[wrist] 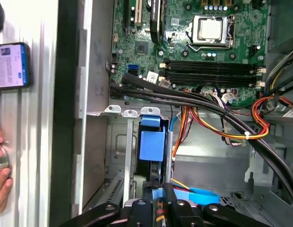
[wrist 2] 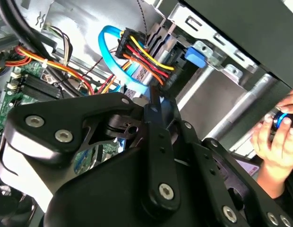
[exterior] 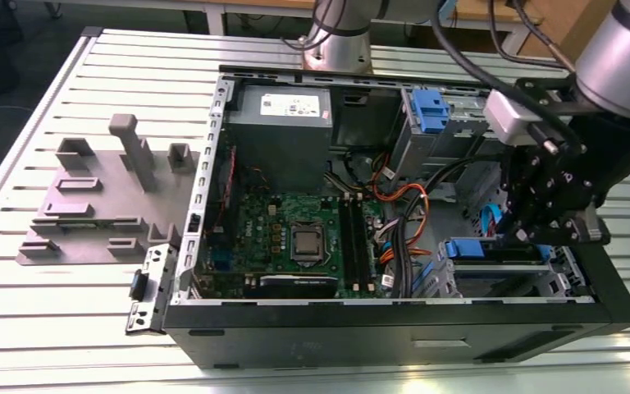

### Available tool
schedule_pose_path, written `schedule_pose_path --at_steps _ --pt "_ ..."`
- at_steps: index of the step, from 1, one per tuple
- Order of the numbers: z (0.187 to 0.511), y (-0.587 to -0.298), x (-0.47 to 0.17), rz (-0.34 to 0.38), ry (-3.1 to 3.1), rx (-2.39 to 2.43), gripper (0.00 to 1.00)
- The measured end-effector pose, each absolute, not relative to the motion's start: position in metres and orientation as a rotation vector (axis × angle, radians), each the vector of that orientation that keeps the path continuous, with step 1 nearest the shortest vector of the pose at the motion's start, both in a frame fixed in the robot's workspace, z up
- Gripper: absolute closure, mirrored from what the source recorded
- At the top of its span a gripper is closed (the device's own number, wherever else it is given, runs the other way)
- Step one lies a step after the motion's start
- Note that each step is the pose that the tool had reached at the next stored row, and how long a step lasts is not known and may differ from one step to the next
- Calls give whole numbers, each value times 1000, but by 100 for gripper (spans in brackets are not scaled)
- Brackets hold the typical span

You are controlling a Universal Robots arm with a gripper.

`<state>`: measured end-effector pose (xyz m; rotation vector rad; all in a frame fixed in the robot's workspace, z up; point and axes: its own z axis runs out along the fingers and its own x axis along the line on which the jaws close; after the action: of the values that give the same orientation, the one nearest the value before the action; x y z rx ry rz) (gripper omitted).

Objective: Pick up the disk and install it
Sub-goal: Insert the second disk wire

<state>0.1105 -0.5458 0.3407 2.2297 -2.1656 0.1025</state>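
The disk (exterior: pixel 472 249) sits edge-on in the drive bay at the near corner of the open computer case (exterior: pixel 403 332), on the exterior view's right. Its blue carrier rail (wrist: pixel 151 144) shows in the first wrist view, slid between the bay's metal guides. My black gripper (exterior: pixel 525 240) reaches down into the case right over it. The fingers (wrist: pixel 150 185) stand close together around the disk's outer end, but the gripper is part open and not holding the disk. In the second wrist view the gripper (wrist 2: pixel 155 101) has blue plastic showing at its tip. The disk's silver body is hidden.
A grey slotted stand (exterior: pixel 96 197) lies on the slatted table at the exterior view's left. Orange, red and black cables (wrist: pixel 222 118) cross beside the bay, next to the motherboard (exterior: pixel 293 238). Another blue carrier (exterior: pixel 430 111) sits in the upper bay. A person's hand (wrist 2: pixel 274 137) and a phone (wrist: pixel 12 66) are beside the case.
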Motion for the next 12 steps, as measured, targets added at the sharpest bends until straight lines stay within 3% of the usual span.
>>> schedule_pose_path --at_steps 8,10,12 --pt "353 -546 111 103 -2166 2230 78" --pt "353 -546 111 103 -2165 2230 89" --pt "353 -546 111 103 -2166 2230 89"
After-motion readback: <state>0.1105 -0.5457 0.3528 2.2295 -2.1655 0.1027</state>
